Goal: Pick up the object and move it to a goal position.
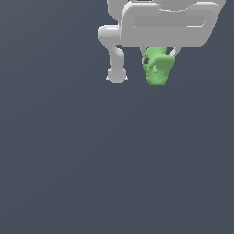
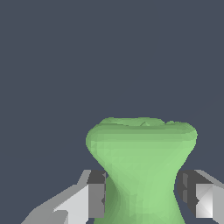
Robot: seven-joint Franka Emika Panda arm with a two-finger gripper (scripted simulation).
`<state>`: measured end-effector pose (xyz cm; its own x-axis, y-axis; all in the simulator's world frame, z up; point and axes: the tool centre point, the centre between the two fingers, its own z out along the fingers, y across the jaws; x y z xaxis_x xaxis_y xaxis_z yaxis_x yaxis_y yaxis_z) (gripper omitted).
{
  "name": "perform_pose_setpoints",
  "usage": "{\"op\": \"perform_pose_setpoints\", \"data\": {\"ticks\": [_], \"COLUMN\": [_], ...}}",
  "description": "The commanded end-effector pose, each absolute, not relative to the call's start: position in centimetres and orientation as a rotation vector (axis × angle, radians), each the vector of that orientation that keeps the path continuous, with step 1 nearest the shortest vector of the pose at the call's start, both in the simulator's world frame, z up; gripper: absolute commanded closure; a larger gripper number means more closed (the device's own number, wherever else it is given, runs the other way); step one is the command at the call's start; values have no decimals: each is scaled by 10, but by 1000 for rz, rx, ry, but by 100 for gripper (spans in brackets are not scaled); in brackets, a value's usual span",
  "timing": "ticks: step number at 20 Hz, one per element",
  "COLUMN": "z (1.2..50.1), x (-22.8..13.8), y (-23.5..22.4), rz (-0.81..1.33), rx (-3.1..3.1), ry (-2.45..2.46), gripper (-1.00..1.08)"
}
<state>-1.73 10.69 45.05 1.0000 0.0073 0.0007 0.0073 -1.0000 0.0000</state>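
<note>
Your tool [image 2: 142, 199] is pinching the object [image 2: 141, 166] at its narrow waist, one finger [image 2: 96, 194] pressed on each side, where the flared end cannot slip through. It hangs just beneath the tool, apparently clear of the bench [image 1: 91, 160], ready for carrying.
</note>
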Motion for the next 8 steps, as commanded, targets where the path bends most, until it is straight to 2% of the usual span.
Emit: {"op": "perform_pose_setpoints", "data": {"ticks": [1,8], "z": [457,462], "x": [-17,-15], "y": [110,112], "rz": [0,0], "rx": [3141,3141], "ry": [11,11], "gripper": [108,108]}}
